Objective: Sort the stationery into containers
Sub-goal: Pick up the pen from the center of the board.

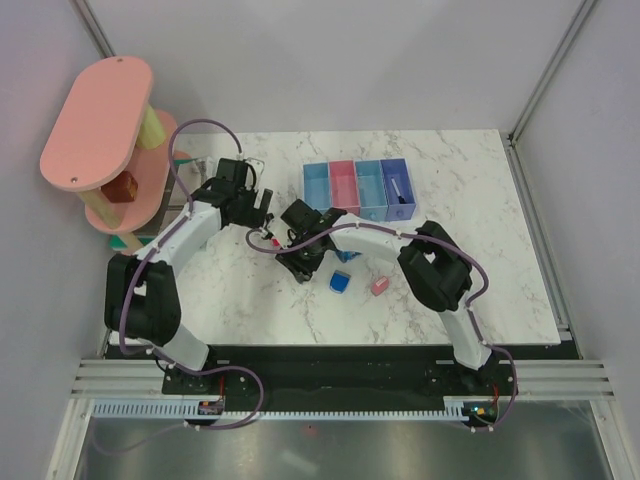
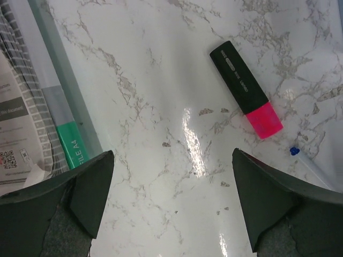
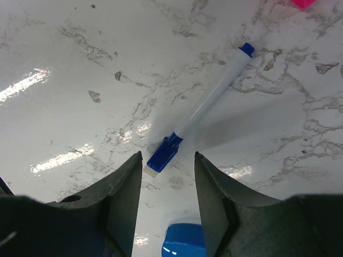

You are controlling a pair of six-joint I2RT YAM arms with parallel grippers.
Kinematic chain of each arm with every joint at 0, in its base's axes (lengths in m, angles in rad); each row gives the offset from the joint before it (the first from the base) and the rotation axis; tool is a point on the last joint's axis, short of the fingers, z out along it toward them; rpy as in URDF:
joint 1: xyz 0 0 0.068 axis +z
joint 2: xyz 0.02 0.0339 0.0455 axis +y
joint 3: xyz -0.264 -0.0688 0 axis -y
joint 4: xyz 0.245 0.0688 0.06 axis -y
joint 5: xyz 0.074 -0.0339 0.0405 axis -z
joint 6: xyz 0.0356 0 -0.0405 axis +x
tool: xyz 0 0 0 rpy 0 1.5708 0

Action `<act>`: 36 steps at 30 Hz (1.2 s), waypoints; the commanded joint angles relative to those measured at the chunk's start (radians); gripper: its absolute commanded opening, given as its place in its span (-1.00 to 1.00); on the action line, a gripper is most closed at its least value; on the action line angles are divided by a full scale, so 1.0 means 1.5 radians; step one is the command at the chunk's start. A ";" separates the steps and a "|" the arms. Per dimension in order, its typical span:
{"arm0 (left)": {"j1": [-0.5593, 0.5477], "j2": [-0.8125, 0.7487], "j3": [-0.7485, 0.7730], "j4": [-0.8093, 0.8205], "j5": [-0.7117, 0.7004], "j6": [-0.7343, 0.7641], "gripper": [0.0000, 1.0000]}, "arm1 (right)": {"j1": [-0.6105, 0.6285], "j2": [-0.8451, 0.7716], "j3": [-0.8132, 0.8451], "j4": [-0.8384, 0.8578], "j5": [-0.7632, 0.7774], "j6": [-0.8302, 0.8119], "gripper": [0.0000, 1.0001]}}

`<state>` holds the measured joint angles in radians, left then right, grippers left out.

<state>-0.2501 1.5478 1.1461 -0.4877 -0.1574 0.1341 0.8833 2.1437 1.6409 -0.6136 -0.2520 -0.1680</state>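
A thin white pen (image 3: pixel 211 99) with blue ends lies on the marble table. My right gripper (image 3: pixel 167 155) is open and low over it, its fingers either side of the pen's blue end without touching. A blue block (image 3: pixel 185 241) sits just right of those fingers. A black marker with a pink cap (image 2: pixel 244 88) lies ahead of my left gripper (image 2: pixel 172 155), which hangs wide open above bare table. From above, the left gripper (image 1: pixel 262 215) and right gripper (image 1: pixel 298 260) are close together, left of the blue block (image 1: pixel 340 283) and pink eraser (image 1: pixel 380 286). The containers (image 1: pixel 355 190) stand behind, with a marker in the rightmost bin.
A pink tiered shelf tower (image 1: pixel 100 125) stands at the table's back left corner. Papers and a green folder (image 2: pixel 72 150) lie on the table's left side. The right arm's elbow (image 1: pixel 432 265) hangs over the table's right half.
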 commanded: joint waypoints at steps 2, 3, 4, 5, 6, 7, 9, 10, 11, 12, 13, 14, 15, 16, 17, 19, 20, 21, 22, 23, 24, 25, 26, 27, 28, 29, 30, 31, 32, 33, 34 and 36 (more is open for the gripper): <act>0.004 0.057 0.066 -0.003 -0.010 -0.059 0.95 | 0.025 0.017 0.032 -0.011 0.032 -0.013 0.03; 0.005 0.062 0.068 -0.003 -0.008 -0.061 0.95 | 0.029 0.020 0.035 -0.013 0.037 -0.014 0.02; 0.006 0.071 0.071 -0.001 -0.005 -0.062 0.95 | 0.031 0.021 0.035 -0.013 0.041 -0.015 0.02; 0.006 0.078 0.077 -0.002 -0.002 -0.066 0.95 | 0.034 0.024 0.040 -0.015 0.045 -0.017 0.01; 0.007 0.092 0.082 -0.001 0.001 -0.068 0.95 | 0.037 0.028 0.041 -0.019 0.050 -0.017 -0.02; 0.007 0.096 0.086 -0.003 0.007 -0.071 0.95 | 0.038 0.031 0.042 -0.020 0.053 -0.017 -0.06; 0.007 0.109 0.093 -0.002 0.012 -0.073 0.95 | 0.039 0.034 0.045 -0.022 0.061 -0.018 -0.20; 0.007 0.112 0.095 -0.003 0.019 -0.074 0.95 | 0.040 0.035 0.045 -0.025 0.064 -0.017 -0.27; 0.007 0.118 0.099 -0.003 0.022 -0.075 0.95 | 0.040 0.035 0.044 -0.025 0.069 -0.017 -0.35; 0.007 0.126 0.101 -0.003 0.025 -0.076 0.95 | 0.040 0.035 0.043 -0.025 0.072 -0.018 -0.52; 0.007 0.130 0.102 -0.004 0.034 -0.077 0.95 | 0.040 0.034 0.041 -0.025 0.078 -0.019 -0.63; 0.007 0.134 0.106 -0.004 0.039 -0.077 0.95 | 0.040 0.034 0.037 -0.024 0.081 -0.020 -0.75; 0.007 0.138 0.107 -0.003 0.042 -0.078 0.94 | 0.040 0.032 0.034 -0.024 0.083 -0.022 -0.97; 0.007 0.146 0.108 -0.004 0.050 -0.080 0.94 | 0.040 0.029 0.030 -0.024 0.087 -0.023 -1.00; 0.007 0.150 0.112 -0.004 0.053 -0.080 0.94 | 0.040 0.026 0.025 -0.024 0.090 -0.025 -1.00; 0.007 0.164 0.117 -0.006 0.060 -0.080 0.93 | 0.040 0.010 0.017 -0.024 0.097 -0.029 -1.00; 0.007 0.169 0.120 -0.008 0.061 -0.080 0.93 | 0.041 0.002 0.006 -0.021 0.101 -0.031 -1.00; 0.007 0.173 0.122 -0.009 0.062 -0.080 0.93 | 0.040 -0.014 0.001 -0.022 0.105 -0.033 -1.00; 0.007 0.180 0.124 -0.009 0.065 -0.079 0.93 | 0.040 -0.024 -0.005 -0.022 0.110 -0.039 -1.00; 0.007 0.184 0.125 -0.008 0.068 -0.079 0.93 | 0.039 -0.044 -0.016 -0.022 0.120 -0.044 -1.00; 0.007 0.188 0.126 -0.008 0.071 -0.080 0.93 | 0.039 -0.057 -0.020 -0.024 0.127 -0.050 -1.00; 0.007 0.193 0.128 -0.009 0.076 -0.079 0.93 | 0.037 -0.069 -0.024 -0.025 0.131 -0.061 -1.00; 0.007 0.201 0.130 -0.010 0.079 -0.079 0.93 | 0.031 -0.091 -0.025 -0.032 0.140 -0.065 -1.00; 0.007 0.205 0.131 -0.010 0.084 -0.078 0.92 | 0.028 -0.103 -0.024 -0.038 0.144 -0.069 -1.00; 0.007 0.210 0.133 -0.010 0.091 -0.079 0.92 | 0.024 -0.112 -0.015 -0.045 0.144 -0.074 -1.00; 0.007 0.218 0.135 -0.009 0.094 -0.079 0.92 | 0.012 -0.131 -0.011 -0.060 0.142 -0.076 -1.00; 0.007 0.221 0.136 -0.009 0.097 -0.079 0.92 | 0.003 -0.143 -0.010 -0.063 0.142 -0.078 -1.00; 0.007 0.225 0.140 -0.009 0.099 -0.079 0.92 | -0.003 -0.154 -0.011 -0.065 0.143 -0.080 -1.00; 0.007 0.233 0.143 -0.010 0.101 -0.080 0.92 | -0.017 -0.176 -0.014 -0.066 0.144 -0.084 -1.00; 0.006 0.237 0.146 -0.010 0.101 -0.082 0.92 | -0.022 -0.187 -0.016 -0.067 0.146 -0.087 -1.00; 0.006 0.243 0.152 -0.011 0.102 -0.082 0.92 | -0.029 -0.197 -0.021 -0.066 0.150 -0.090 -1.00; 0.006 0.255 0.158 -0.010 0.101 -0.083 0.92 | -0.050 -0.225 -0.027 -0.065 0.153 -0.100 -1.00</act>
<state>-0.2420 1.8992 1.3277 -0.5034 -0.0311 0.0452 0.8589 1.9129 1.5990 -0.7002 -0.0566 -0.2798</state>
